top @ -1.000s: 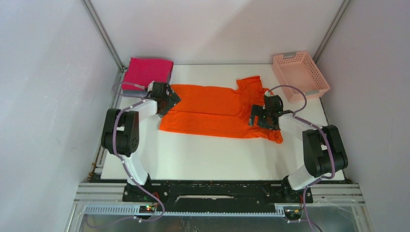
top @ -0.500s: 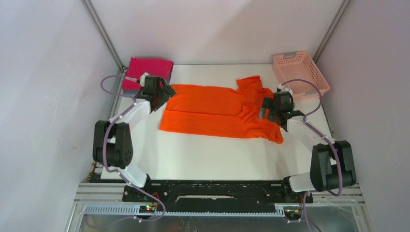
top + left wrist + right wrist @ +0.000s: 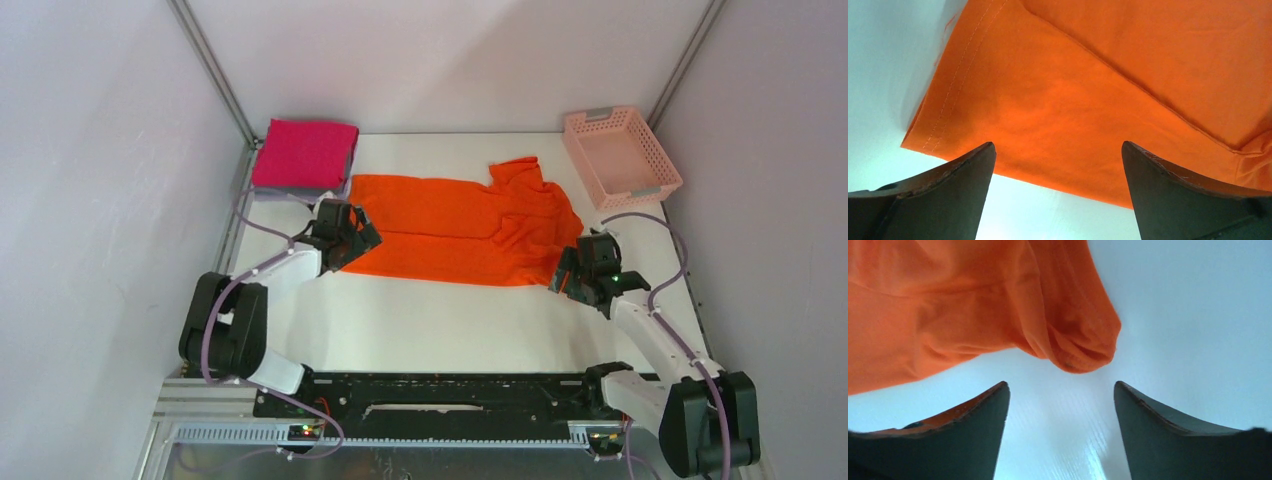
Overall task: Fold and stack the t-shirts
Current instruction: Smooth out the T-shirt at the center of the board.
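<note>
The orange tee point(image 3: 455, 230) lies flat in the middle, folded the long way, with a sleeve bunched at its right end. A folded pink tee point(image 3: 305, 153) sits on a grey tee point(image 3: 300, 189), far left.

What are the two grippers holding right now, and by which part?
Nothing. Both are open: the left gripper hovers at the orange shirt's near hem corner, the right gripper just short of its bunched end, no cloth pinched.

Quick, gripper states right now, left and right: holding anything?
Left gripper: open, empty, at the orange t-shirt's near edge.
Right gripper: open, empty, the shirt's sleeve just ahead.
</note>
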`<state>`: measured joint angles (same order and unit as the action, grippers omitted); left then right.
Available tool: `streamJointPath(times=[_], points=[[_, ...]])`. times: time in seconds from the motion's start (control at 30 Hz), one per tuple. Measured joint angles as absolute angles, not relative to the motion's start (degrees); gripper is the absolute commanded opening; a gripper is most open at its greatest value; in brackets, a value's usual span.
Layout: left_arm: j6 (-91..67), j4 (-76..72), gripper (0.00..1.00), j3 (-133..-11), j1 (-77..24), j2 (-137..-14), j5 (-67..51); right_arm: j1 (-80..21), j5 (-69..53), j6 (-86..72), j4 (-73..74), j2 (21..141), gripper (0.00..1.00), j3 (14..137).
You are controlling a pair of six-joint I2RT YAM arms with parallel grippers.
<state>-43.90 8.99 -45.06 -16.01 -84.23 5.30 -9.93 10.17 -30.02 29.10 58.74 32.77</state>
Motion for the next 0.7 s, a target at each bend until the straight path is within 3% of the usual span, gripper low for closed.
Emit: streamJointPath(times=[0.1,0.33,0.7], points=[[-43.88,8.32,1.00,-44.86,-15.97,-85.95,5.34,-9.87,8.29,-29.95,29.21,60.55,0.60,31.99],[-43.51,7.90,1.00,-44.86,-15.90,-88.82,5.96,-9.61,5.98,-30.61,26.04,68.10,0.43,33.06],[-42.98,7.94,1.00,-45.32,-13.85,-89.71,8.45,-9.17,8.16,-27.40,29.58,72.73,0.34,39.77]])
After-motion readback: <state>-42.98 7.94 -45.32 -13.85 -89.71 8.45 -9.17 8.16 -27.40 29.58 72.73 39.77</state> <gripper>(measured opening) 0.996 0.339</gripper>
